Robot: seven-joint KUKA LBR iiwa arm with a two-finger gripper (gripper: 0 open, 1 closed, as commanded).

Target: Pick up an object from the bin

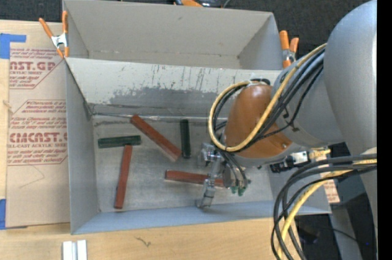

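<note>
My gripper is low in the bin's front right corner, under the orange wrist cover. It is open, with one fingertip toward the front wall and the other toward the back. Between them lies the right end of a short red-brown bar, flat on the floor and pointing left. Just behind the gripper a dark green bar lies lengthwise toward the back wall. A longer red-brown bar lies diagonally beside it.
Further left lie a second dark green bar and a red-brown bar running front to back. The bin's front and right walls are close to the gripper. The arm and its cables cover the right corner.
</note>
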